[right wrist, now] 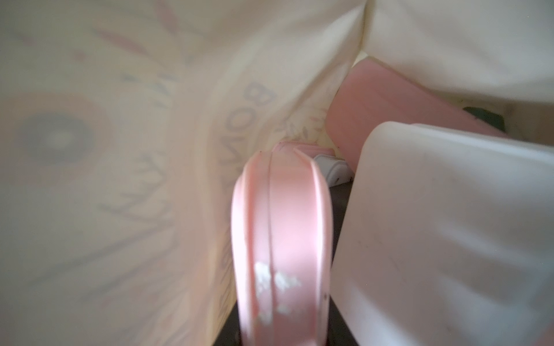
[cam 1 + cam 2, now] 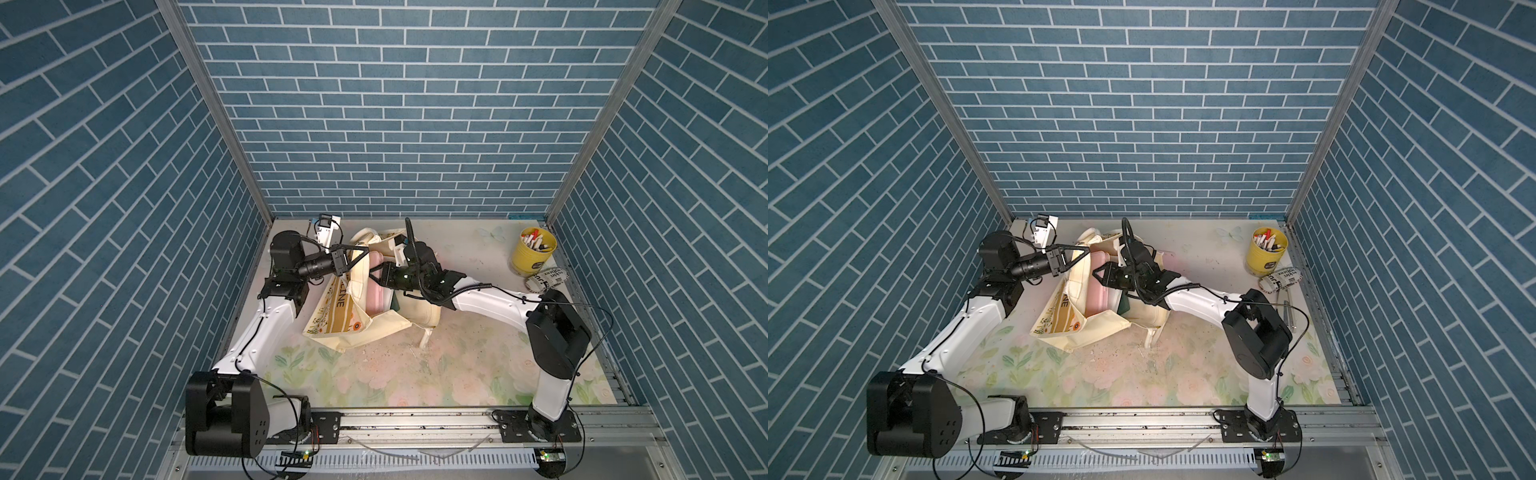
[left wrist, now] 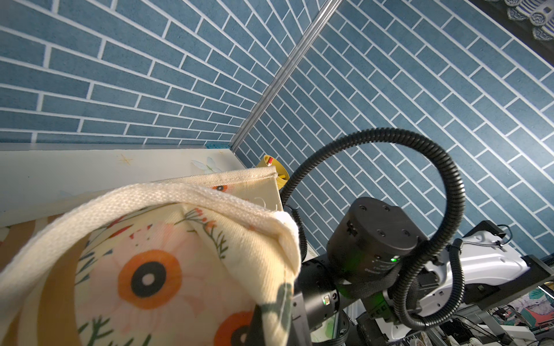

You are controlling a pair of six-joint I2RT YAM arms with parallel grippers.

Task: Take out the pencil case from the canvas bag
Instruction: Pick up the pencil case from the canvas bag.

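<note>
1. Two arms are working at the canvas bag [image 2: 353, 330], which lies slumped near the back edge of the surface [image 2: 415, 374], closer to its back left corner. Its mouth faces the right arm [image 2: 490, 297].
2. The left jaws are closed on the bag's upper rim beside a handle [image 3: 150, 194]. They hold that side up, so the mouth gapes.
3. The right jaws are deep inside the mouth. In the right wrist view a pink case [image 1: 281, 239] with a seam along its narrow edge sits dead centre, with dark shapes hugging both its sides. These look like the jaws straddling it, but I cannot tell whether they are pressing firmly.
4. I take that pink case for the pencil case. It is wholly inside the bag, with a white box [image 1: 434, 224] just beside it, a second pink slab [image 1: 389, 104] behind, and printed cloth close against its other side.
5. What could go wrong, as I judge it:
   - The shell looks smooth and is taken on a thin edge, so a weak squeeze could let it slide free during the pull.
   - Loose cloth next to the case could get pinched with it, dragging the whole bag along.
   - The white box sits so close that it may ride out too, or wedge the case.
   - If the left jaws slip off the rim, the mouth collapses over the right arm's wrist and blocks the way out.
</note>
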